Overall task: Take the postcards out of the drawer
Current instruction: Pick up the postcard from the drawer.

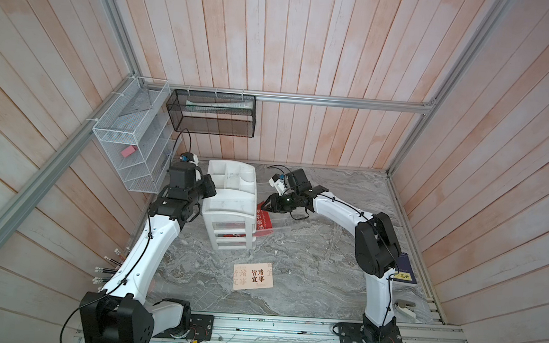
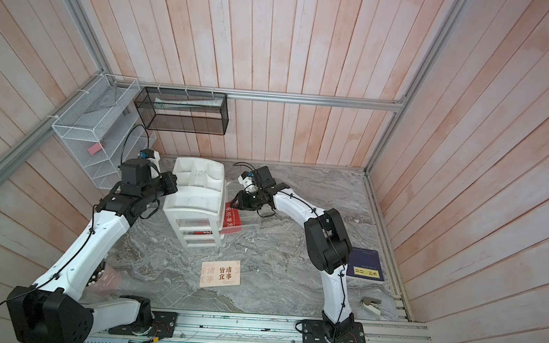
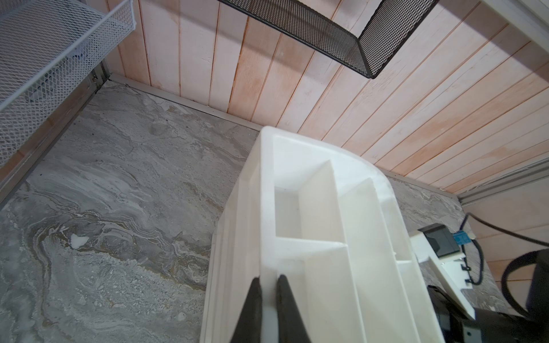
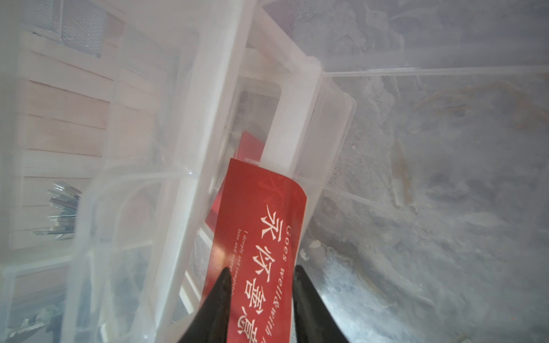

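Right gripper [image 4: 263, 268] is down inside the clear drawer [image 4: 335, 142], which sticks out of the white organizer [image 1: 230, 205] on its right side. A red card [image 4: 261, 225] runs lengthwise between the two fingers. One finger overlaps one long edge of the card, and the other sits just beside the opposite edge. The jaws stand part-way apart with the card spanning the gap; I cannot tell whether they press on it. In both top views the red card [image 1: 264, 221] leans tilted against the organizer, its upper end at the fingertips and its lower end in the drawer. A second red card [image 4: 249, 145] lies deeper in, partly behind a white frame bar. The cream card [image 1: 253, 277] lies flat on the table [image 1: 310, 249], in front of the organizer and well apart from both grippers. Left gripper [image 3: 269, 277]: jaws narrow, pinched on a wall of the organizer's top tray.
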Tool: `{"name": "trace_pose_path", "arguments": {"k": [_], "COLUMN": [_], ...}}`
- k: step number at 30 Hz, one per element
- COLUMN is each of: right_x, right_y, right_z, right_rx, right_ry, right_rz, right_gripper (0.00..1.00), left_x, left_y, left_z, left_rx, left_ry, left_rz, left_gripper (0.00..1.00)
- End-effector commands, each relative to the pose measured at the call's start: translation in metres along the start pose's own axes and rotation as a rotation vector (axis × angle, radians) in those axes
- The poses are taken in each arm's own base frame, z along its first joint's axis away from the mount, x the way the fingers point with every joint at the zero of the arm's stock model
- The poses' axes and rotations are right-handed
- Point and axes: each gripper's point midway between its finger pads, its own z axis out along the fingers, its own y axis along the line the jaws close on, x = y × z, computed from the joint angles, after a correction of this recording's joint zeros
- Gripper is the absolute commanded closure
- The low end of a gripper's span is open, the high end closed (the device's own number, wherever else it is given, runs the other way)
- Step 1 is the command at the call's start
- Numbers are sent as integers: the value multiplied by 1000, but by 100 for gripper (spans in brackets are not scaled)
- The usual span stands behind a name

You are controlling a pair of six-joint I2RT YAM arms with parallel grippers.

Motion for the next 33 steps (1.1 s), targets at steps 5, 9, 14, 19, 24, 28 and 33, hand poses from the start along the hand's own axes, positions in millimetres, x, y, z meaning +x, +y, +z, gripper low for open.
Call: {"name": "trace_pose_path", "arguments": {"k": [5, 9, 14, 19, 24, 28, 33], "right_x": [17, 17, 14, 12, 10, 8, 3], "right_y": [20, 15, 16, 16, 14, 14, 16], "right_z": [3, 3, 0, -3, -7, -12, -18], "right_rx": [-77, -52, -47, -43, -44, -55, -71], "right_ry": [53, 52, 36, 23, 9, -11, -37], "right_rz": [-9, -8, -12, -9, -2, 8, 14], "right_gripper": [68, 70, 75, 82, 90, 94, 96], "left_x": [4, 3, 4, 4, -3, -11, -21], "left_y": [-2, -2, -2, -1, -3, -4, -1], "left_z": [1, 1, 1, 0, -4, -8, -14], "left_rx": [14, 15, 12, 8, 9, 9, 4], "left_ry": [-1, -4, -2, 0, -16, -30, -51], "left_rz": [36, 35, 36, 41, 60, 70, 71], "left_gripper": [100, 100, 100, 100, 100, 100, 91]}}
